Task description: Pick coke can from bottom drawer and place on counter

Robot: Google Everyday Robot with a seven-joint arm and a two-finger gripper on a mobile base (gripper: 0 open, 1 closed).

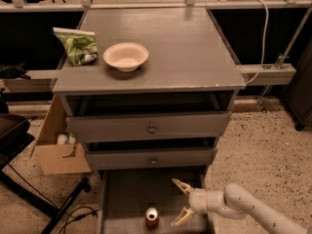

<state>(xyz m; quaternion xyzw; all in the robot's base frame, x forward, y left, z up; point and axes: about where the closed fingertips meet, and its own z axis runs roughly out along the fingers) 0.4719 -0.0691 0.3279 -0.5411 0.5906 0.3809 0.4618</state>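
The coke can [152, 217], red with a silver top, stands upright in the open bottom drawer [127, 189] near its front. My gripper [180, 203] is open inside the drawer, just right of the can and a little above it, not touching it. Its two pale fingers [181, 185] spread wide and point left toward the can. The white arm reaches in from the lower right. The counter [180, 48] is the flat grey cabinet top above.
A white bowl [126, 56] and a green snack bag [78, 45] sit on the counter's left part. Two knobbed drawers [151, 128] stand slightly open above the bottom one. A cardboard box [54, 152] and a black chair base [29, 189] are to the left.
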